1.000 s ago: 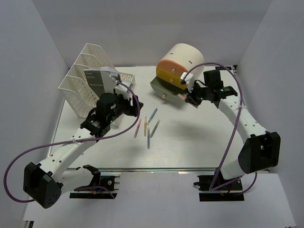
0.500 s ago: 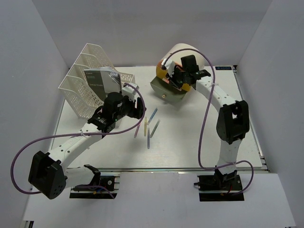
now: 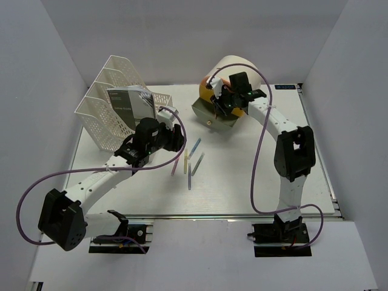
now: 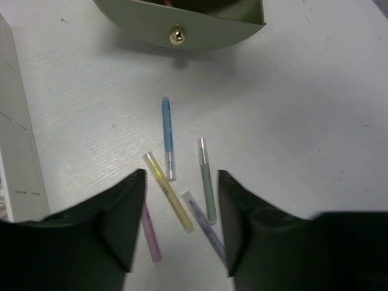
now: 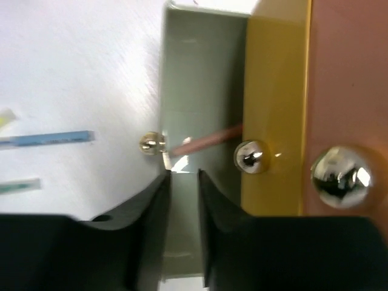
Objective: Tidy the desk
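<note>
**Desk, mid-tidy.** Your left gripper [image 4: 182, 182] hovers well above a scatter of five pens near the middle of the desk [image 3: 230, 188], its fingers spread wide and holding nothing. From that wrist you see a blue pen [image 4: 168, 136], a yellow pen [image 4: 168, 193], a green pen [image 4: 206, 182], a purple pen [image 4: 205, 229] and a pink pen [image 4: 150, 237] lying loose on the white top. The pink one is partly hidden behind the left finger. Beyond them sits the open grey-green drawer [image 4: 182, 21] with its brass knob [image 4: 176, 35].

Your right gripper [image 5: 182, 179] is poised above that drawer, fingers parted only narrowly and gripping nothing (the drawer's wall shows through the gap). A reddish-brown pen [image 5: 209, 136] lies slanted inside the drawer. Beside it are the yellow drawer front [image 5: 276, 91] and the orange drawer front [image 5: 345, 73].

The desk fills the floor of the grey-white enclosure beneath both arms, with its metal rail [image 3: 206, 215] along the near edge. A white mesh file rack [image 3: 109, 103] holding a booklet [image 3: 128, 104] stands at the far left, and the cream drawer unit [image 3: 236, 66] at the far centre.
</note>
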### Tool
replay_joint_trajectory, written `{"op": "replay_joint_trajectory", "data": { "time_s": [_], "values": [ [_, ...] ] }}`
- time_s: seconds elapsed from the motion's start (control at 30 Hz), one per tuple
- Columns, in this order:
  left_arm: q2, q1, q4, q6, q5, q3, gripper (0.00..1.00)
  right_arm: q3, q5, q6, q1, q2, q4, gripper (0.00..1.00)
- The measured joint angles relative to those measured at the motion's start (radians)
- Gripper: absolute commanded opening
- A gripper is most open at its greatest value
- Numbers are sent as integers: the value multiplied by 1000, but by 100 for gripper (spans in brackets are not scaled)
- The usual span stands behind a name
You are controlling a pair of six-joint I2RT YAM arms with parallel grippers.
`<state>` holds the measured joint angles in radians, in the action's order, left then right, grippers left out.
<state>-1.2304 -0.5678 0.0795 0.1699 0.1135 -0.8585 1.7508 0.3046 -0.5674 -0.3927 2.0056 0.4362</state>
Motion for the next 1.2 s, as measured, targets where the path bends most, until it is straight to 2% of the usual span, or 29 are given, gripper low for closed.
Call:
{"op": "replay_joint_trajectory", "data": {
  "time_s": [0.03, 0.07, 0.1, 0.2, 0.27, 0.37, 0.53, 0.6, 0.77, 0.9, 1.2],
  "values": [
    [-2, -2, -1, 6, 0, 0, 48, -15, 16, 17, 0, -19, 3, 12],
    [-4, -4, -2, 15, 0, 0, 42, -50, 34, 48, 2, -58, -1, 4],
    [-7, -6, -3, 22, 0, 0, 33, -119, 55, 88, 5, -121, -19, 0],
    [-31, -18, -7, 67, 3, -2, 26, -345, 126, 199, 13, -382, -40, 0],
    [-69, -29, 12, 109, 13, -21, 25, -492, 174, 277, 24, -567, -110, 0],
    [-135, -48, 75, 183, 16, -65, 31, -649, 251, 365, 57, -763, -159, 0],
    [-168, -106, 185, 294, -45, -76, 42, -822, 363, 461, 167, -837, -219, 0],
    [-177, -140, 217, 328, -83, -76, 45, -855, 385, 476, 209, -830, -197, 10],
    [-268, -204, 299, 369, -224, -112, 45, -861, 490, 483, 250, -820, -193, 21],
    [-372, -204, 362, 360, -338, -168, 43, -858, 554, 442, 264, -819, -169, 36],
    [-412, -158, 440, 270, -410, -204, 40, -857, 633, 315, 275, -830, -113, 41]
  ]
}}
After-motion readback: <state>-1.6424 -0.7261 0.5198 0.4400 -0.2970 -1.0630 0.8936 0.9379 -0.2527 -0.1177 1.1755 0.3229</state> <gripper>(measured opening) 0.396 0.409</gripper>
